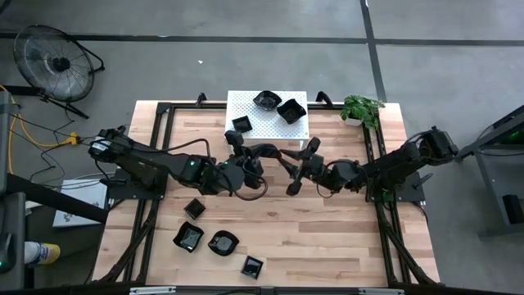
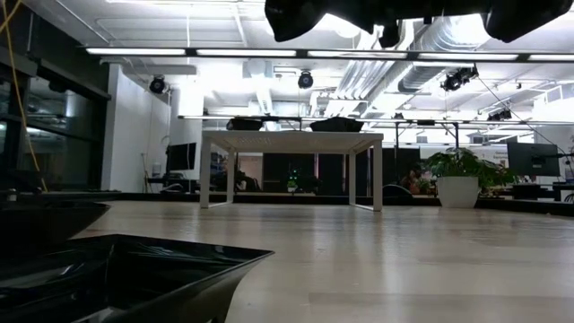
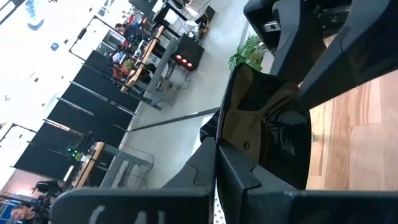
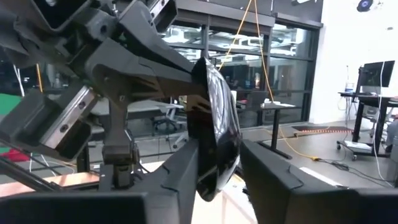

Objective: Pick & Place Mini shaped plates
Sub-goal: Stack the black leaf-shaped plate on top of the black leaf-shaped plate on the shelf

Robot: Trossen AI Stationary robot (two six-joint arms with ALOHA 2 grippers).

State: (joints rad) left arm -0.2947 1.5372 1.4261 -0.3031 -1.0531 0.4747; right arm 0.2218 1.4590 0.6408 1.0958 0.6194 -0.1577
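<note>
High view: both arms meet mid-table, left fingers (image 1: 260, 154) and right fingers (image 1: 288, 168) clasping one plate (image 4: 217, 134).

In the low view both arms (image 2: 386, 18) are running off the top edge, hiding their hands. A near plate (image 2: 117, 278) is spilling past the bottom-left corner.

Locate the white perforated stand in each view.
High view: white perforated stand at the table's back edge, centre.
Low view: centre of the picture, far across the table.
Left wrist view: cannot tell.
Right wrist view: not in it.
Shared landmark: potted plant, picture-right of the stand in both.
</note>
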